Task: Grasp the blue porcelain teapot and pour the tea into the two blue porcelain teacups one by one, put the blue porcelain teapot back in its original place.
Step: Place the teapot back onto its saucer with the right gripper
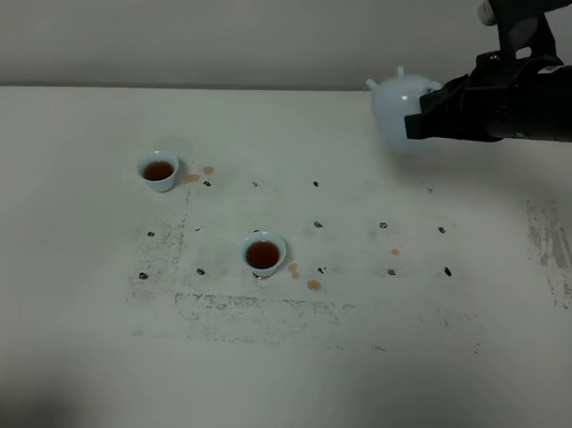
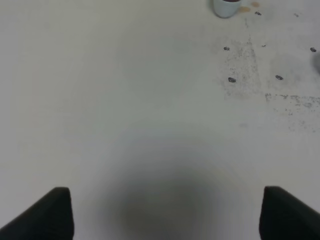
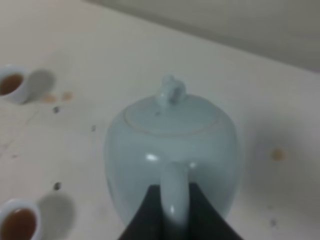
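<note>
The pale blue porcelain teapot (image 1: 400,110) hangs upright at the back right of the table, my right gripper (image 1: 423,115) shut on its loop handle. In the right wrist view the teapot (image 3: 172,145) fills the middle, the handle pinched by my right gripper (image 3: 175,207). Two blue teacups hold reddish-brown tea: one at the left (image 1: 158,170), one nearer the middle (image 1: 264,254). Both also show in the right wrist view (image 3: 11,83) (image 3: 19,222). My left gripper (image 2: 165,212) is open over bare table; the left teacup (image 2: 226,6) sits at that view's edge.
The white table (image 1: 76,310) carries small dark marks, worn grey patches and a few brown tea drips (image 1: 314,284) near the cups. A pale wall runs behind the table's back edge.
</note>
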Motion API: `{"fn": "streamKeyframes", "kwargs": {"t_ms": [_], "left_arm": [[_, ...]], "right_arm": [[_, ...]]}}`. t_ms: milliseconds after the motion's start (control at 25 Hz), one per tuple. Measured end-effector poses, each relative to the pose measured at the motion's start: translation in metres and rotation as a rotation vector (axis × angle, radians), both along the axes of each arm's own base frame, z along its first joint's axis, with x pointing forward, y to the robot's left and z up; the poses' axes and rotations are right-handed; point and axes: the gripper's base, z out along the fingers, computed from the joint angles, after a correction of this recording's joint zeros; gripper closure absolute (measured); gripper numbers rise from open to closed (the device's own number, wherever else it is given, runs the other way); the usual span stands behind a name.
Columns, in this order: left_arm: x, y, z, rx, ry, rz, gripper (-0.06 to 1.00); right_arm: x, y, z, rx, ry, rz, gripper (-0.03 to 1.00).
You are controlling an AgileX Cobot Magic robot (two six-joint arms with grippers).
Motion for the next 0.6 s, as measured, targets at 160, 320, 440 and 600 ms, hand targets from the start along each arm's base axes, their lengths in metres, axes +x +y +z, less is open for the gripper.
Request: {"fn": "streamKeyframes", "kwargs": {"t_ms": [160, 320, 440, 600], "left_arm": [[0.000, 0.000, 0.000, 0.000, 0.000, 0.000, 0.22], [0.000, 0.000, 0.000, 0.000, 0.000, 0.000, 0.22], [0.000, 0.000, 0.000, 0.000, 0.000, 0.000, 0.22], [0.000, 0.000, 0.000, 0.000, 0.000, 0.000, 0.22]], "right_arm": [[0.005, 0.005, 0.006, 0.001, -0.095, -0.127, 0.93], [0.006, 0.011, 0.007, 0.091, -0.263, -0.203, 0.93], [-0.003, 0.010, -0.010, 0.188, -0.335, -0.184, 0.93], [-0.017, 0.002, -0.041, 0.251, -0.343, -0.154, 0.93]]}}
